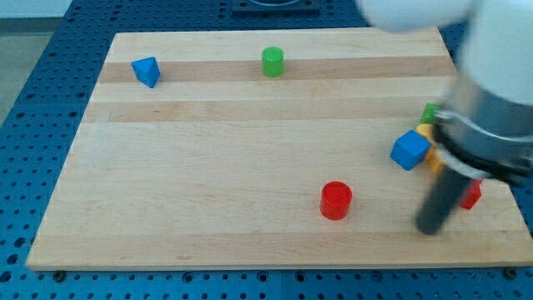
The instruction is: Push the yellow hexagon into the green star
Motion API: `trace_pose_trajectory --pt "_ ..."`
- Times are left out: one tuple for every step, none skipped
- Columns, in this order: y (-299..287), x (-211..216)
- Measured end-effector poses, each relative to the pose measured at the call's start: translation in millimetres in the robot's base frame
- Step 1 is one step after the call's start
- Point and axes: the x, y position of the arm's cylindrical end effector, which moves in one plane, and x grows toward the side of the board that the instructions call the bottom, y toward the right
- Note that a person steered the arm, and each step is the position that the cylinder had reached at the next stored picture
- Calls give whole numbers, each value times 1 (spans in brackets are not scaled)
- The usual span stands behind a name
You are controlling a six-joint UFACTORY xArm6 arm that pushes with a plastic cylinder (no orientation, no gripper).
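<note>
The yellow hexagon (434,161) lies near the board's right edge, mostly hidden behind the arm; only slivers show next to the blue cube (410,150). The green star (430,111) peeks out just above it, also largely covered by the arm. My tip (430,227) rests on the board below the blue cube and the yellow hexagon, apart from both. It is right of the red cylinder (336,201) and close to the left of a partly hidden red block (472,196). Whether the yellow hexagon touches the green star cannot be told.
A blue triangular block (146,72) sits at the top left of the wooden board (208,167). A green cylinder (272,62) stands near the top edge. The arm's blurred white and grey body covers the view's upper right.
</note>
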Motion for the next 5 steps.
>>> trace_pose_trajectory --pt "6 3" --pt "41 -5" --pt "70 -41" --pt "70 -47" --pt "49 -55"
